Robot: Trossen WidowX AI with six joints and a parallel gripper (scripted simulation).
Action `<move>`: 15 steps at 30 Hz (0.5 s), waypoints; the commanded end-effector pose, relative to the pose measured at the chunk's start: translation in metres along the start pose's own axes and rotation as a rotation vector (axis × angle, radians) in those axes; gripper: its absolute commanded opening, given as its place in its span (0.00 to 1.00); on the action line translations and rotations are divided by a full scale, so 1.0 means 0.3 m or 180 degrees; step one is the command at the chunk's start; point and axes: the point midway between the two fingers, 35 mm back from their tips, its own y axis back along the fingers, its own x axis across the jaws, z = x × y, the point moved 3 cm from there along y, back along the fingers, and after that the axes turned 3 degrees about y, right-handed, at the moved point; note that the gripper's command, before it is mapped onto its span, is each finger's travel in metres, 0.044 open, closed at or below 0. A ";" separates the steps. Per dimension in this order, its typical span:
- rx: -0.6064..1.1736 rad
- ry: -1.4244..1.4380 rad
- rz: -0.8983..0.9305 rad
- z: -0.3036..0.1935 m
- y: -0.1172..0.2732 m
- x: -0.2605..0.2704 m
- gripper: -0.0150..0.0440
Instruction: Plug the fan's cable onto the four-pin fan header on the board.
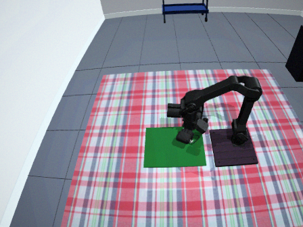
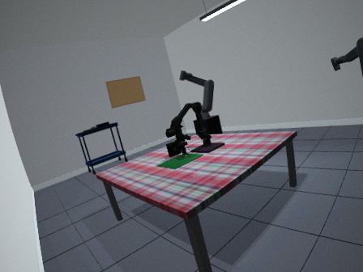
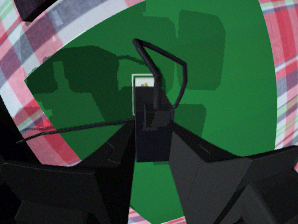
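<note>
The green board [image 1: 159, 153] [image 2: 173, 163] [image 3: 247, 100] lies flat on the table. My gripper [image 1: 193, 136] [image 2: 185, 154] [image 3: 148, 126] is low over the board, shut on the fan's black plug [image 3: 152, 145]. In the wrist view the plug overlaps the white four-pin header [image 3: 145, 80], whose far end and a bit of pin show inside a white outline. The rest of the header is hidden under the plug. How deep the plug sits cannot be told. The black cable [image 3: 186, 77] rises from the plug in a bent loop, and a thin dark strand runs left. The fan is not discernible.
A dark base plate [image 1: 224, 153] [image 2: 216, 148] under the arm stands beside the board's right edge in the top view. The board lies on a plaid cloth [image 1: 118, 189] [image 2: 239, 162]. A blue cart [image 1: 185, 8] [image 2: 106, 156] stands on the floor away from the table.
</note>
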 end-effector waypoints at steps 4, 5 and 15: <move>-0.0004 0.0011 -0.0009 0.002 -0.007 0.000 0.25; -0.0004 0.0011 -0.0009 0.003 -0.008 0.000 0.25; -0.0004 0.0011 -0.0009 0.003 -0.014 0.000 0.25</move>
